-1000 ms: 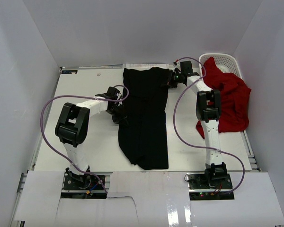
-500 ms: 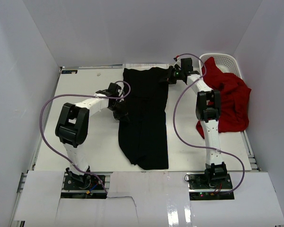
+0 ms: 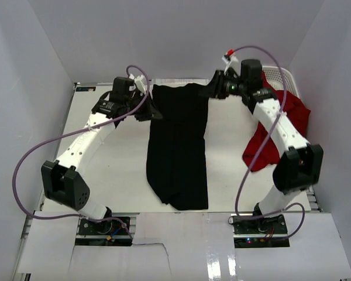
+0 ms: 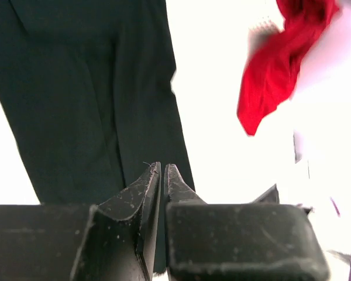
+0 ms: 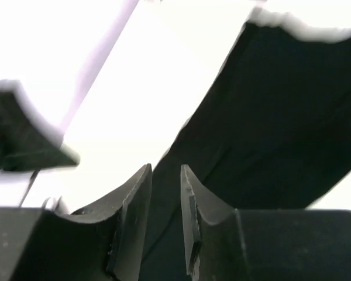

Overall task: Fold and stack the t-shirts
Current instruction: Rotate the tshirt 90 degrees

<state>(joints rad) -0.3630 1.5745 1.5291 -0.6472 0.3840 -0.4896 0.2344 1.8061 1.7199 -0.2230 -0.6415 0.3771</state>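
White basket (image 3: 286, 76) beneath draped red t-shirt (image 3: 261, 151)

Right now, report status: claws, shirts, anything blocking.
Left claw and right claw barely parted, empty, above far half of black t-shirt, laid flat. Red t-shirt draped over basket, unfolded. Nothing blocking.

Looks like a robotics lab cell: plain white panel walls (image 3: 181, 35) around a white worktop (image 3: 111, 175), white robot arms (image 3: 85, 143) bolted at its near edge.
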